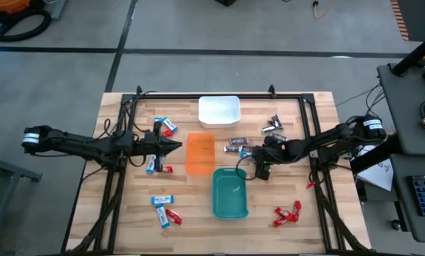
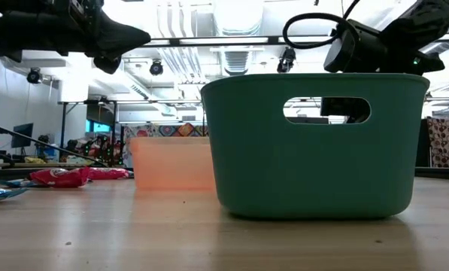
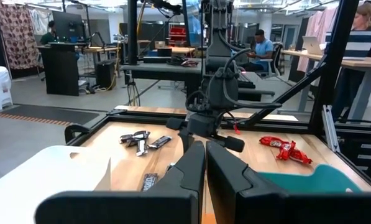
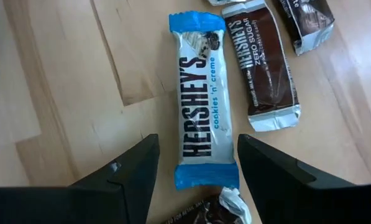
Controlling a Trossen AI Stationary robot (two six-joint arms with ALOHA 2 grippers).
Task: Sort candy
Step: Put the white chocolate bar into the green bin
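Observation:
My right gripper (image 1: 246, 151) is open and points down at a cluster of candies (image 1: 233, 146) right of the orange tray (image 1: 200, 153). In the right wrist view its fingers (image 4: 197, 143) stand on either side of the near end of a blue-and-white bar (image 4: 201, 99) that lies flat on the table. A dark brown bar (image 4: 260, 68) lies beside it. My left gripper (image 1: 175, 147) is shut and empty, held above the table at the orange tray's left edge; it also shows in the left wrist view (image 3: 205, 163).
A white tray (image 1: 219, 110) stands at the far middle and a teal tray (image 1: 230, 193) at the near middle. Blue-and-white candies (image 1: 166, 126) (image 1: 161, 201) and red ones (image 1: 173, 215) lie on the left. Red candies (image 1: 287, 213) lie near right, dark ones (image 1: 273, 126) far right.

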